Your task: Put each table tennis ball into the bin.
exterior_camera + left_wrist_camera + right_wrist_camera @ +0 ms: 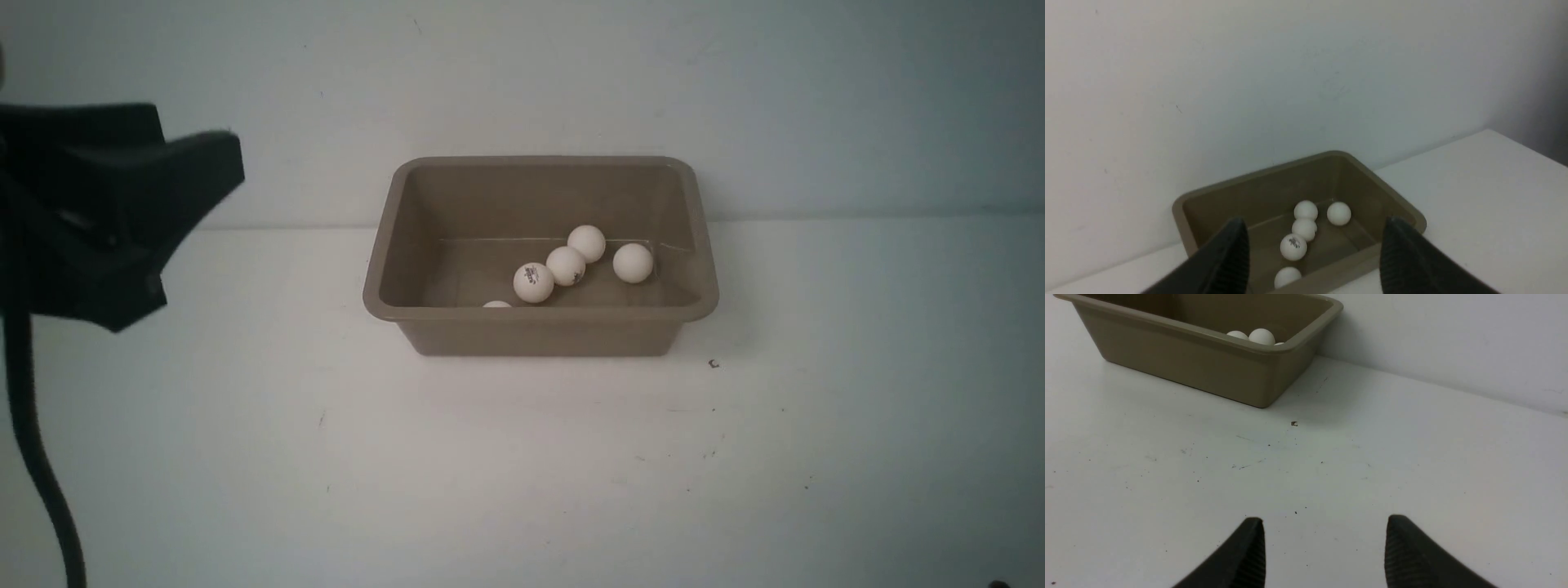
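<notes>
So we're looking at the bin (540, 327) sitting on the white table (522, 474) toward the back, right up near the wall (522, 82), and all the table tennis balls we can see are inside it. From the front we count five: one ball with a dark logo (533, 282) near the middle of the floor, a second ball (566, 265) touching it, a third ball (586, 243) touching that one so the three make a diagonal chain running toward the back right, then a fourth ball (633, 263) sitting by itself just to the right of the chain, and a fifth ball (496, 305) mostly hidden behind the bin's near wall, only its top peeking out. Our left gripper (1314, 261) hangs up in the air to the left of the bin, and in its wrist view the two black fingers (1229, 261) stand well apart with nothing between them, framing the bin and the balls below. Our right gripper (1325, 555) is low over bare table, off past the bin's right front corner, jaws also spread with a clear gap and nothing held. There's a tiny dark speck (713, 364) on the table just by that corner, and a black cable (37, 457) dangles down from the left arm
</notes>
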You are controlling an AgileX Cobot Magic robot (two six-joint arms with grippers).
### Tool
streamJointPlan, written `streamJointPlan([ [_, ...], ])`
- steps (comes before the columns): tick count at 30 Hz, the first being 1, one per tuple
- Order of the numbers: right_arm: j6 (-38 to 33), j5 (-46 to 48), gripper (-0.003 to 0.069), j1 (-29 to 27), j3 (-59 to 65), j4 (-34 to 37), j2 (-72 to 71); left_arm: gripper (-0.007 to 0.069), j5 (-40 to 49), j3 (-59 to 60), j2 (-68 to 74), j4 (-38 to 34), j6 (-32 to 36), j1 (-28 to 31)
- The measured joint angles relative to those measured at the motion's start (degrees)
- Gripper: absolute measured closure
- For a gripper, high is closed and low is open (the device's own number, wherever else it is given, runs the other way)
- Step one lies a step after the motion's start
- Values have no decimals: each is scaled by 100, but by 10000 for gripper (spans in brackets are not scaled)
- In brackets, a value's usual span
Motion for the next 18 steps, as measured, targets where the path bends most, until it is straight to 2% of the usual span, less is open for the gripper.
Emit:
streamJointPlan([
  [3,0,0,288,0,0,0,0,230,25,219,-15,25,0,0],
  [7,0,0,288,0,0,0,0,230,25,646,-281,495,-117,0],
  [9,0,0,288,0,0,0,0,230,-32,997,-667,1074,-531,0],
  [13,0,0,288,0,0,0,0,230,-439,1828,-1410,2314,-1789,106],
  [14,0,0,288,0,0,0,0,230,-465,1828,-1449,2314,-1864,125],
  [15,0,0,288,0,0,0,0,230,-681,2239,-1809,2900,-2485,316],
  [16,0,0,288,0,0,0,0,230,-703,2286,-1847,2967,-2639,370],
  [18,0,0,288,0,0,0,0,230,-875,2768,-2291,3742,-3382,618],
])
